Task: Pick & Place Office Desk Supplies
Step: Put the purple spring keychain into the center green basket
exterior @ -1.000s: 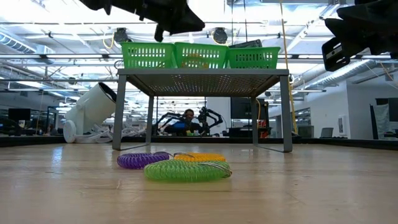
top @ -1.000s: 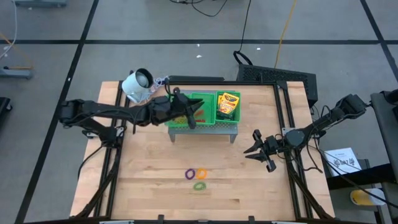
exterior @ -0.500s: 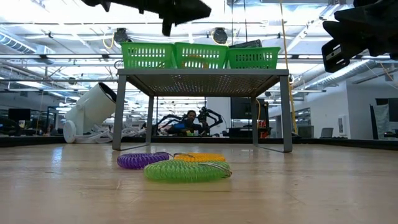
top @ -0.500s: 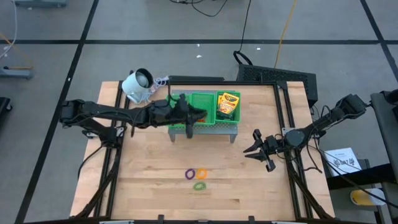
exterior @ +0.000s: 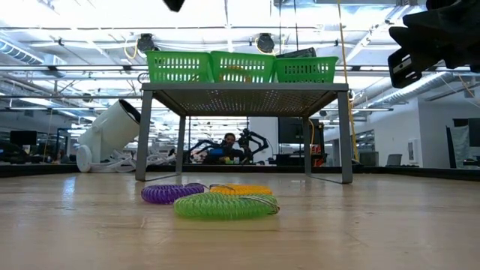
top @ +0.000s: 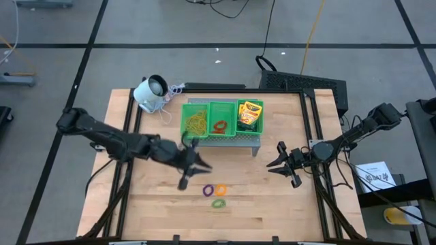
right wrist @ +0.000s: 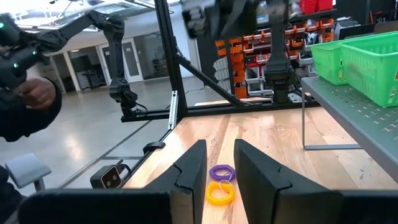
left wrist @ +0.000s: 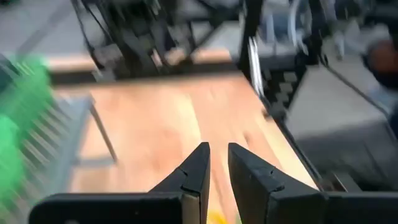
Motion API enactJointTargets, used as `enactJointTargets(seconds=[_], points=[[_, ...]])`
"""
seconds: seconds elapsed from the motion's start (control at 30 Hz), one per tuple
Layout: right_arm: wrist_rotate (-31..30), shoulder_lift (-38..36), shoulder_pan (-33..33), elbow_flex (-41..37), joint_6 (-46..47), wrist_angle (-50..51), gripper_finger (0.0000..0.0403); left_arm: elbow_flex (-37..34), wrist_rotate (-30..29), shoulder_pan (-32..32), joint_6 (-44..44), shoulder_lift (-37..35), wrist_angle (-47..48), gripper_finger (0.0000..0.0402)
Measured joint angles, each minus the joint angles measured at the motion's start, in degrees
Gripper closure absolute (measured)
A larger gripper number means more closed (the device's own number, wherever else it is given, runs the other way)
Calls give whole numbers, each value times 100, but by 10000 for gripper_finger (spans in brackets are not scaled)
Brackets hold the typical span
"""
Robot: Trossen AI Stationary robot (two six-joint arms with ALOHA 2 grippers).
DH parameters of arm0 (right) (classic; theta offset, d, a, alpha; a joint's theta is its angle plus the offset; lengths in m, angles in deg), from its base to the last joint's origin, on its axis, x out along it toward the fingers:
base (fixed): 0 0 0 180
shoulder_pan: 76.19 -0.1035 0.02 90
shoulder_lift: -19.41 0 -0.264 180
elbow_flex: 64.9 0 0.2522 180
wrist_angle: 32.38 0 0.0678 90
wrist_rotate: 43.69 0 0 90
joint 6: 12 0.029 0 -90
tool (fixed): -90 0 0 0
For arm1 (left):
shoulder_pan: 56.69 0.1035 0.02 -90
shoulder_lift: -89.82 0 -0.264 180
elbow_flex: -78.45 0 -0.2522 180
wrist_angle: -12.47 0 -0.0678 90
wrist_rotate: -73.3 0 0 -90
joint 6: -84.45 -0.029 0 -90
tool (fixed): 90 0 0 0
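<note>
The green three-part tray [top: 221, 107] stands on a grey metal stand [top: 231, 141]. Its compartments hold yellowish rubber bands [top: 196, 123], a red-orange ring [top: 219, 126] and a yellow-and-green crayon box [top: 250, 114]. Purple [top: 208, 191], orange [top: 221, 190] and green [top: 218, 203] rings lie flat on the wood; the low view shows them close, the green ring [exterior: 225, 205] nearest. My left gripper [top: 194, 165] hovers between the stand and the rings, empty, its fingers [left wrist: 198, 163] a narrow gap apart. My right gripper [top: 278, 163] waits near the table's right side, empty and slightly open [right wrist: 219, 163].
A white round-headed device [top: 151, 92] with a cord sits at the far-left corner, also seen in the low view as the white device [exterior: 109, 135]. Black frame rails run along the table's left and right edges. Bare wood lies around the rings. A person shows beyond the table [right wrist: 28, 99].
My left gripper has drawn back from above the tray toward the table's near edge, ending over the wood just left of the rings. The tray's left and middle compartments, hidden under it before, now show. My right arm has kept still.
</note>
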Motion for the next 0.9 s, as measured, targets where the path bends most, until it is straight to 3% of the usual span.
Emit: enactJointTargets(seconds=[0.13, 0.43, 0.6, 0.9], points=[[0, 0, 2, 0, -2, 2, 332, -3, -18, -383, 468, 186, 649, 334], [-13, -1, 39, 1, -4, 53, 332, -7, -47, -914, 902, 1124, 748, 334], [-17, 0, 46, 0, -2, 66, 332, -7, -349, -845, 1705, 1788, 713, 334], [-17, 0, 46, 0, -2, 90, 332, -7, -362, -486, 2680, 2964, 738, 318]])
